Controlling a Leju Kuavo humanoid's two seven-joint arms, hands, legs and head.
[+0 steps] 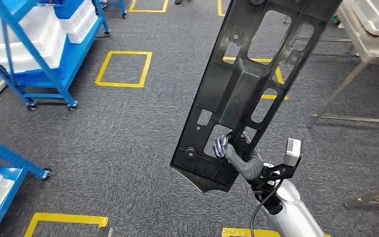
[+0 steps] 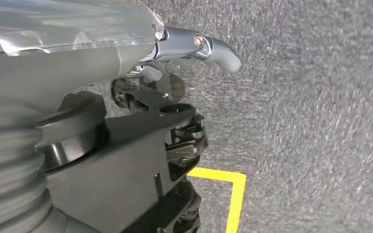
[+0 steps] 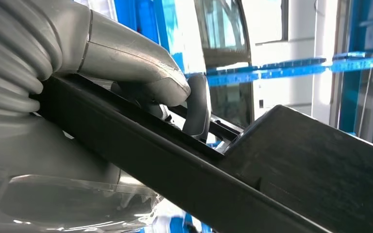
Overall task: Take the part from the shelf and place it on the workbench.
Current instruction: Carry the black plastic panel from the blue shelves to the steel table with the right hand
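Currently the right robot hand (image 1: 225, 146) grips the long black part (image 1: 249, 79) near its lower end

— What is cut off in the head view?
— The part's (image 1: 249, 89) upper end is cut by the frame's top edge.
— And hidden?
— The right hand's (image 1: 225, 146) fingers are partly concealed inside a cutout.

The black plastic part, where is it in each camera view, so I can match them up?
Head view: the black part runs from top right down to centre, gripped near its lower end by the right hand.
Left wrist view: not in it.
Right wrist view: its dark edge crosses diagonally.
Shared landmark: the right hand.
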